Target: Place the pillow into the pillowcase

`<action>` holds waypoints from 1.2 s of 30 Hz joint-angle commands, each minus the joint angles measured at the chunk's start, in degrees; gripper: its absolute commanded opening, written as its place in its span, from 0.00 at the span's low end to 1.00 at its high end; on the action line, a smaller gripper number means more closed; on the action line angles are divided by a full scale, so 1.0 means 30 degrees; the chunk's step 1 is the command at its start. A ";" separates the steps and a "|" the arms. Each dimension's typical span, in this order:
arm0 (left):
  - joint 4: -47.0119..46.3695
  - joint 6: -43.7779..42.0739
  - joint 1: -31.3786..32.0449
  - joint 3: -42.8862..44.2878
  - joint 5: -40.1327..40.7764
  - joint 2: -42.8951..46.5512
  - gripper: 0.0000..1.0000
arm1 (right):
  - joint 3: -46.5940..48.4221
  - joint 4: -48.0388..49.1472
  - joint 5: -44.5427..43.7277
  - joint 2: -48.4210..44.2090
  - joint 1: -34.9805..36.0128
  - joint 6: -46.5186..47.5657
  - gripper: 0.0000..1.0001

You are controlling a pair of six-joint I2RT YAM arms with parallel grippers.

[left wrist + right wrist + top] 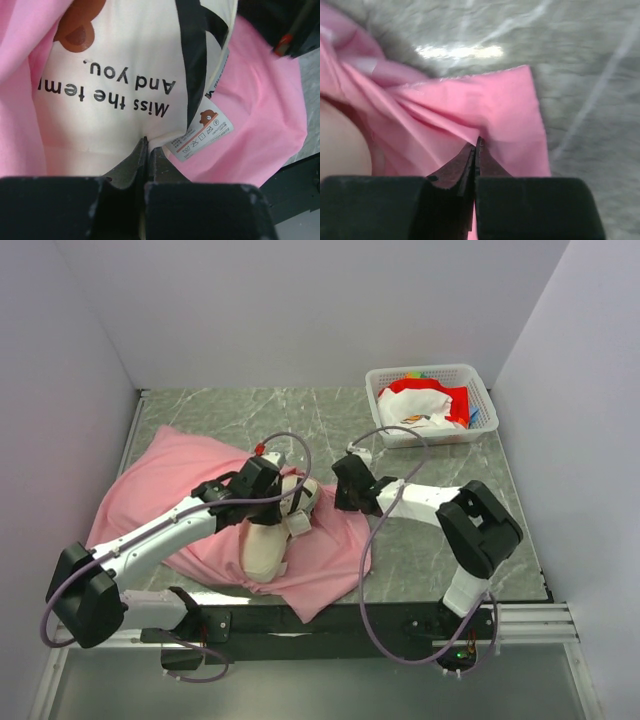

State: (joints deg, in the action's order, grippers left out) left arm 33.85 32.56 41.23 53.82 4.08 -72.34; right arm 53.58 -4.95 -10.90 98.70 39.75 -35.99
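Observation:
The pink pillowcase [160,475] lies spread and wrinkled over the left and middle of the table. The cream pillow [263,548] with dark text and a brown bear print [110,65] rests on it, with pink cloth [260,115] on both sides. My left gripper [298,508] [146,142] is shut on the pillow's edge, beside its white care label [202,130]. My right gripper [345,502] [477,142] is shut on a fold of the pillowcase [495,105] near its corner. A bit of the pillow [340,145] shows at the left of the right wrist view.
A white basket [374,392] holding white and red cloth stands at the back right. Bare grey marble table [450,530] lies to the right of the pillowcase. Walls close in the table on three sides.

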 commanded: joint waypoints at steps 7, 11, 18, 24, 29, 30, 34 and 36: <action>-0.0588 0.2945 -0.0559 -0.1827 -0.0041 0.1026 0.01 | 0.1209 -0.5257 -0.2697 -0.7580 -0.2496 0.0276 0.00; -0.1555 0.3298 -0.2195 -0.2151 -0.0889 0.0035 0.01 | 0.0627 -0.6024 -0.2931 -1.0773 -0.2701 0.0189 0.00; -0.3194 0.3622 -0.2846 -0.0600 -0.1792 -0.0788 0.01 | -0.2678 -0.5384 -0.1763 -1.2890 -0.3959 -0.0074 0.00; -0.3959 0.2773 -0.0651 0.2591 -0.1977 -0.3627 0.01 | -0.2571 -0.4414 -0.0383 -1.1892 -0.3991 -0.0134 0.42; -0.3345 0.2304 -0.0444 0.4880 -0.2383 -0.5651 0.10 | -0.2508 -0.4533 0.0408 -1.3936 -0.1829 -0.0512 0.54; -0.3255 0.2099 -0.0444 0.5026 -0.2471 -0.5654 0.17 | -0.3089 -0.4212 0.0641 -1.4291 -0.1156 -0.1007 0.56; -0.2700 0.1980 0.0024 0.5262 -0.2297 -0.4310 0.49 | -0.5201 0.0054 0.2808 -1.4473 0.1162 -0.2241 0.59; -0.1651 0.1980 0.0375 0.5408 -0.1859 -0.3109 0.63 | -0.5787 0.1177 0.3307 -1.3391 0.2188 -0.2650 0.59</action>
State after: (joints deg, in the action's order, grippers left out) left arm 26.17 39.55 40.73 66.72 -2.11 -88.86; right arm 40.38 -11.81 -5.96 55.13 42.41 -39.94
